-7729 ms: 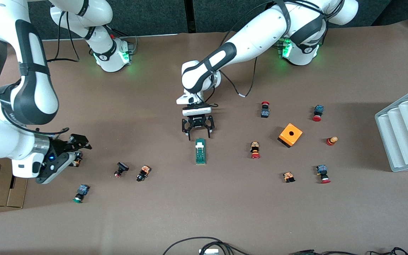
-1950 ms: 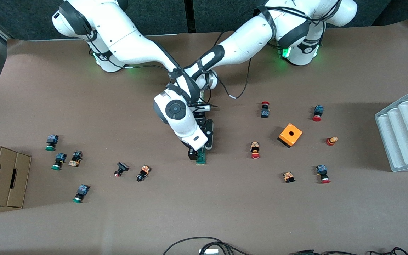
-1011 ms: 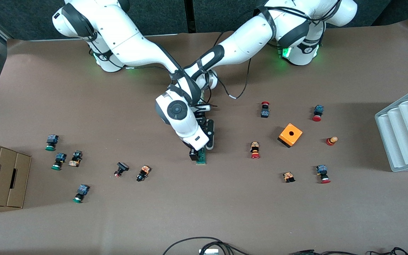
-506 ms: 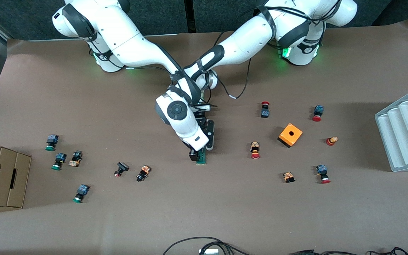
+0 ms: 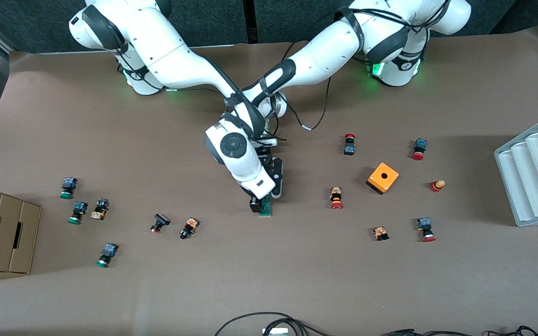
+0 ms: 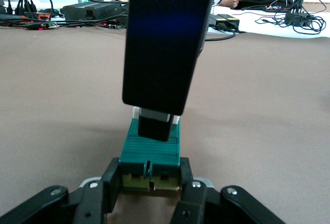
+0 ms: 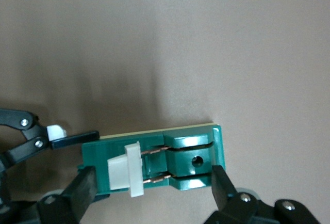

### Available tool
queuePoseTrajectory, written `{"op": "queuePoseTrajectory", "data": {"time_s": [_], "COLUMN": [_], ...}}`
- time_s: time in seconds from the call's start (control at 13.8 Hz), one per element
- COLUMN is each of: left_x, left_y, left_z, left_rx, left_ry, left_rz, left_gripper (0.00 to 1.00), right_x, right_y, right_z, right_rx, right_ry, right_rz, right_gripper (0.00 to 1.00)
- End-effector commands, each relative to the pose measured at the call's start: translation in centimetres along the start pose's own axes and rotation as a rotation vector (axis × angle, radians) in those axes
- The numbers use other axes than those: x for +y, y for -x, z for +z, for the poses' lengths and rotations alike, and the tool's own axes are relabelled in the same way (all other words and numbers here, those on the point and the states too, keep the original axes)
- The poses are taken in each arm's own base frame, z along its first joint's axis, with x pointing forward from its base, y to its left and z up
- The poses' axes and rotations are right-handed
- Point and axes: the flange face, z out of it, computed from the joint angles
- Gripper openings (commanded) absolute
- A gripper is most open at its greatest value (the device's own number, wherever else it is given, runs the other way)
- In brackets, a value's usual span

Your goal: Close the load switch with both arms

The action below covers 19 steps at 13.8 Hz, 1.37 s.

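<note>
the switch [image 5: 265, 208] lies mid-table. the right gripper [image 7: 149, 190] stands wide open, fingers straddling it lengthwise, gripping nothing. the left gripper [image 6: 149, 195] is clamped on the switch's end. risk: a right finger [image 7: 82, 193] may miss the handle [image 7: 126, 168] and jar the block loose. bare table [image 5: 269, 261] all round; the buttons [image 5: 189, 227] lie well apart.
</note>
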Motion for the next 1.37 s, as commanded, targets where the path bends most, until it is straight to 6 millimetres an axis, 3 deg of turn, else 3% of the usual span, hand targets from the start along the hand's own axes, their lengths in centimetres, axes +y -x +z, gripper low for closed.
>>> {"op": "queuePoseTrajectory", "data": {"time_s": [0.0, 0.79, 1.08, 1.3], "left_x": [-0.12, -0.15, -0.14, -0.14], "left_y": [0.12, 0.05, 0.19, 0.19], "left_z": [0.09, 0.12, 0.06, 0.06], "left_rx": [0.006, 0.006, 0.005, 0.005], "left_ry": [-0.009, -0.008, -0.007, -0.007], "left_rz": [-0.010, -0.008, -0.006, -0.006], "left_gripper": [0.22, 0.22, 0.22, 0.22], "right_x": [-0.17, -0.38, -0.30, -0.33], "right_y": [-0.73, -0.91, -0.86, -0.83], "right_z": [0.33, 0.91, 0.89, 0.99], "right_rx": [0.003, -0.005, -0.005, -0.008], "right_ry": [0.029, 0.051, 0.053, 0.054], "right_rz": [-0.017, -0.050, -0.050, -0.056], "right_gripper": [0.99, 0.98, 0.85, 0.83]}}
